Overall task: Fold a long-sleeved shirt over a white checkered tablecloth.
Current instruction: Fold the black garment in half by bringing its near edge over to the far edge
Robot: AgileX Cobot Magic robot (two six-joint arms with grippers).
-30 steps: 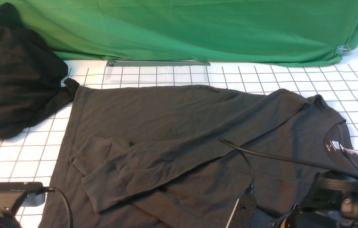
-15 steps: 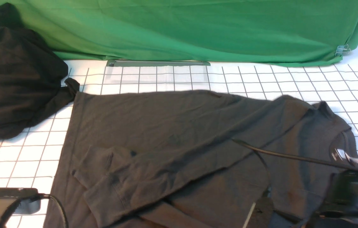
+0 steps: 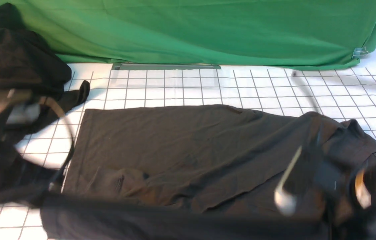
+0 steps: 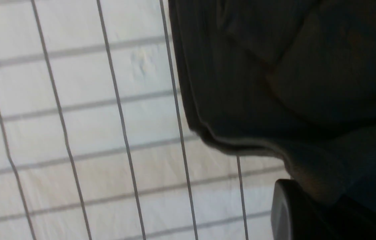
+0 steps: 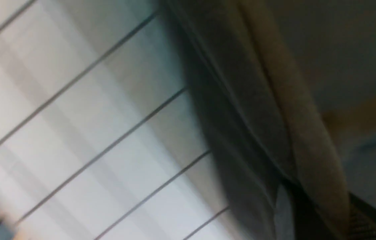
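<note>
1. Front view: the shirt (image 3: 181, 146) lies spread on the tablecloth (image 3: 181, 86). It fills the middle from 9 to 3 o'clock, with the collar end toward 3 o'clock.
2. The shirt's near edge is lifted off the cloth as a dark taut band across 6 o'clock, running from about 8 to 4 o'clock.
3. The left arm (image 3: 4, 143) is a blur at 9 o'clock and the right arm (image 3: 341, 186) a blur at 4 o'clock. Each is at one end of that band.
4. A black heap (image 3: 14, 60) sits at 10 o'clock, with a tail of it near the shirt's far left corner. The green cloth (image 3: 207, 30) hangs across 12 o'clock, with a clip (image 3: 359, 52) on its edge at 2 o'clock.
5. Left wrist view: the shirt's hem (image 4: 241, 143) hangs over bare checked tablecloth and runs down into the left gripper (image 4: 307, 213). The gripper is clenched on the shirt's fabric.
6. Right wrist view, heavily blurred: a thick folded edge of the shirt (image 5: 294, 133) leads into the right gripper (image 5: 307, 220). It too is clamped on the shirt, and tablecloth squares show beside it.
</note>
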